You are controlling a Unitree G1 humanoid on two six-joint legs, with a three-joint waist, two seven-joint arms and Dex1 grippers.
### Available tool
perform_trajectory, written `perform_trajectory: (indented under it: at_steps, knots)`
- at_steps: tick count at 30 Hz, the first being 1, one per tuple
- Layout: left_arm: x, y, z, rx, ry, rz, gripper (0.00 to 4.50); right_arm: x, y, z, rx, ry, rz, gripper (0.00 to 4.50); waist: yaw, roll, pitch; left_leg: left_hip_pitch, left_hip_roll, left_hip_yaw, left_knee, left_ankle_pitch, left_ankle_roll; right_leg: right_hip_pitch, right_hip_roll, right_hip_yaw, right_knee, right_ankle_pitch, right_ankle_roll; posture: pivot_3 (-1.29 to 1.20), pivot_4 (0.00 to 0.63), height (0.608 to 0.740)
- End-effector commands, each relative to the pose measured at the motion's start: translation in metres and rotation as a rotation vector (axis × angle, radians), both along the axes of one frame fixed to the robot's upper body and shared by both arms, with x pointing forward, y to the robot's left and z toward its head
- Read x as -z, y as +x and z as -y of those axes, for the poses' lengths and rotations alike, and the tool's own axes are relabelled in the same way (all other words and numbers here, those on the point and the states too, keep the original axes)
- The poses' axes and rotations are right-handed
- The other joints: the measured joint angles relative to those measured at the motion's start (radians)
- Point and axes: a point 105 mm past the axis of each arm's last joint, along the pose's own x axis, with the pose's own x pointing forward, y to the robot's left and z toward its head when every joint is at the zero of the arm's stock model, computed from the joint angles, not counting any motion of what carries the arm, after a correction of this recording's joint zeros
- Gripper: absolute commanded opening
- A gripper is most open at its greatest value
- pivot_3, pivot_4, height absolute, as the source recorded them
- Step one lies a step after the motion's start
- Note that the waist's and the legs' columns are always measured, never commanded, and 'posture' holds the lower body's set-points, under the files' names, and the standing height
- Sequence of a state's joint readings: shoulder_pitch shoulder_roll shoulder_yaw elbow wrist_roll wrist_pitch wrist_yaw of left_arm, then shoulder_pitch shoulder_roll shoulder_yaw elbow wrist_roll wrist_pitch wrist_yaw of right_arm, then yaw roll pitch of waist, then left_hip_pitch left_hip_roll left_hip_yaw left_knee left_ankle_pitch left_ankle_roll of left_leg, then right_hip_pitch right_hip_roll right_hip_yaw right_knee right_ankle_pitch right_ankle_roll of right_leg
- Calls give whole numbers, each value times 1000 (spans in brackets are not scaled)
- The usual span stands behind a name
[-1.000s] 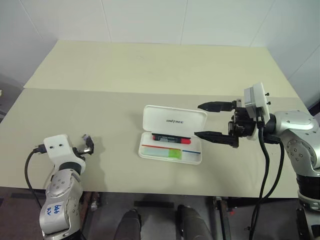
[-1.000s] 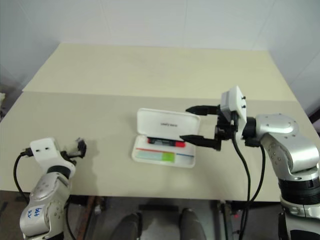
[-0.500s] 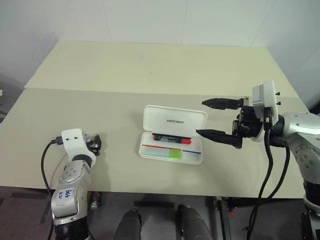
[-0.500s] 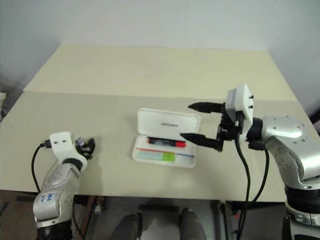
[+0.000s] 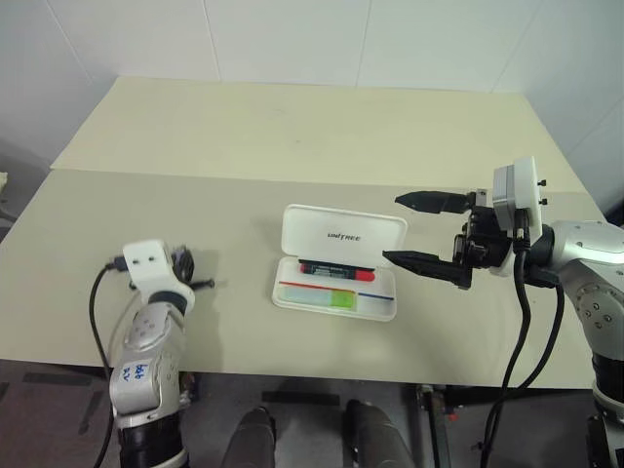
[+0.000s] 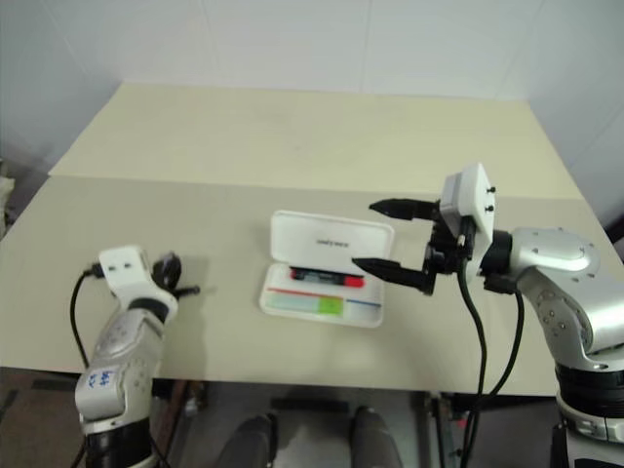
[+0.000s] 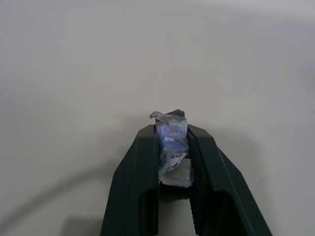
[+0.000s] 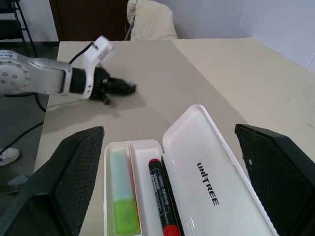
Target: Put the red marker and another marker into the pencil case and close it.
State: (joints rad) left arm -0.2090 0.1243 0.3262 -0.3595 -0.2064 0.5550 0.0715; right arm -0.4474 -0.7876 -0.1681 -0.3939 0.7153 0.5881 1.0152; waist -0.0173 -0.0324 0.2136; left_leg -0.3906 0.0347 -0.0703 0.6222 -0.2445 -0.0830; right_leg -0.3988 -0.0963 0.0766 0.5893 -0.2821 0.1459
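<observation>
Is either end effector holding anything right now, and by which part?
The left one, between its fingertips; both markers lie in the pencil case; right end effector is open and empty, left end effector has closed on a small wrapped thing.

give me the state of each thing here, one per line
pencil case: open, lid standing up behind the tray, on the table
red marker: lying inside the case, rear slot
green highlighter: lying inside the case, front slot
left gripper: fingers nearly shut, a small wrapped thing between them
right gripper: open wide, hovering beside the case, holding nothing

left gripper point(image 5: 200, 283): moved in toward the pencil case point(image 5: 337, 274), jaws now nearly closed, seemingly on a crumpled scrap point(image 7: 171, 137)
</observation>
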Motion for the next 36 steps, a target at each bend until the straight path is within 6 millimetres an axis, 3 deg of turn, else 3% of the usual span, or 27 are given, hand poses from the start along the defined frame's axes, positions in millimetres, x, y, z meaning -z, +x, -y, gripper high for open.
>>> perform_trajectory:
  at_steps: [1,5,8,12,16,21,25,31,36]
  knots:
    - [-47,2,17,120,100,214,346,-11,-4,8,34,2,62,4500,0,0,0,0,0,0,0,0,0,0,0,0,0,0,0,0,150,740]
    - [-69,3,39,299,212,322,346,-10,-4,14,75,1,69,4500,-2,0,0,0,0,1,-2,-1,0,0,0,0,-2,0,1,0,150,740]
    - [-82,-6,69,560,348,421,346,-10,-6,25,123,-9,75,4500,0,0,0,0,0,1,-4,-1,0,0,0,0,-2,1,1,0,150,740]
    - [-83,-19,93,869,405,467,346,-10,-14,35,159,-23,76,4500,10,1,0,0,0,1,-6,-1,1,0,0,0,-4,0,1,0,150,740]
    - [-81,-26,106,1036,452,486,346,-10,-22,40,178,-27,75,4500,14,1,0,0,0,1,-6,-1,1,0,0,0,-4,0,1,0,150,740]
    - [-76,-43,127,1324,432,472,346,-4,-34,45,208,-43,56,4500,15,1,0,0,0,1,-6,-1,1,0,0,0,-3,0,1,0,150,740]
    - [-58,-52,147,1577,529,390,346,0,-44,51,286,-33,60,4500,18,1,0,0,0,1,-6,-1,1,0,0,0,-3,0,1,0,150,740]
    - [-33,-44,165,1734,593,267,346,1,-53,52,335,-21,60,4500,15,1,0,0,0,1,-5,0,1,0,0,0,-4,0,1,0,150,740]
    - [-24,-31,181,1747,609,243,346,5,-56,50,351,-19,49,4500,15,1,0,0,0,1,-5,0,2,0,0,0,-4,0,1,0,150,740]
